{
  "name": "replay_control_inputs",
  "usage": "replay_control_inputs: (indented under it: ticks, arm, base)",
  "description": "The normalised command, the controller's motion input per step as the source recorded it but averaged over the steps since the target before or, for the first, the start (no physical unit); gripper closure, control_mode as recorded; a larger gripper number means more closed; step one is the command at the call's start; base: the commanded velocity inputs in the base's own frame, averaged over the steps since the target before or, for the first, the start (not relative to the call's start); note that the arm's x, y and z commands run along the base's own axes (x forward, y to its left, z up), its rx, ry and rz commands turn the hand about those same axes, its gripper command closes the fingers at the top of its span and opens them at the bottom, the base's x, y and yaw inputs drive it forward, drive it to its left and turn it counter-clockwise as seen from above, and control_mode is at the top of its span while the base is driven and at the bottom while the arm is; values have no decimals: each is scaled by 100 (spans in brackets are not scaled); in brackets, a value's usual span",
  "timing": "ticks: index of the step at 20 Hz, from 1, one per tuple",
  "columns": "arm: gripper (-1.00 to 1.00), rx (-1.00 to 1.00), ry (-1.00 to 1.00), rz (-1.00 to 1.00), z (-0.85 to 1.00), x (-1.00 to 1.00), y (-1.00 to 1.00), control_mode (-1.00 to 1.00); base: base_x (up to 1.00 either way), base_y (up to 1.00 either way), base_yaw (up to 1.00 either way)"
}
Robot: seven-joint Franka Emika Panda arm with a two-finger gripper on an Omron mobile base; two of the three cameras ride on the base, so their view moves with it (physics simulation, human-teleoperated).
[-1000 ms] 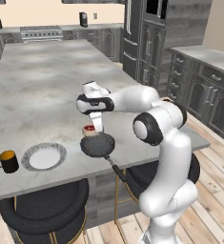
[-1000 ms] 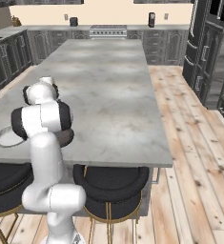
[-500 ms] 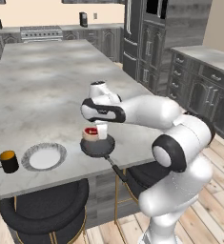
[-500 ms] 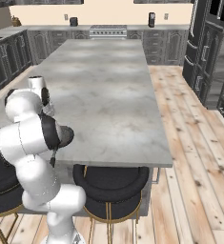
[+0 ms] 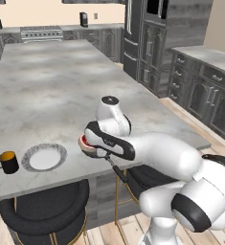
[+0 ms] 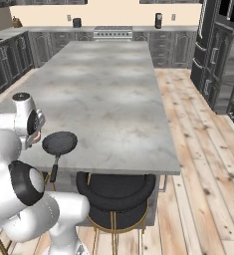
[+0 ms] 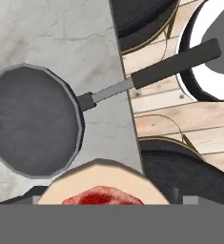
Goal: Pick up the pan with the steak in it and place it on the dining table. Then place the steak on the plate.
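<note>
Steak [image 7: 103, 190] sits clamped between my wide-spread jaws at the frame's bottom, lifted clear of the empty pan [image 7: 32, 119] at left, presumably bound for the plate [image 5: 43, 157].

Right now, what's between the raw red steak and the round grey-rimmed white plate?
Nothing. In the left base view, only a bare strip of the grey-white marbled dining table separates the raw red steak from the round grey-rimmed white plate.
</note>
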Motion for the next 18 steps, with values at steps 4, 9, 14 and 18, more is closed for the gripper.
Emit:
replay_control_inputs:
  ticks: [4,9,14,18]
  arm:
    - [100,1,-18,-10,21,-1,83,-100]
    - [100,0,-13,-6,12,7,67,-100]
    - [100,2,-2,0,0,0,11,-100]
    - [100,17,6,0,-1,0,0,-100]
  base:
    - [0,0,0]
    - [0,0,0]
    - [0,0,0]
    - [0,0,0]
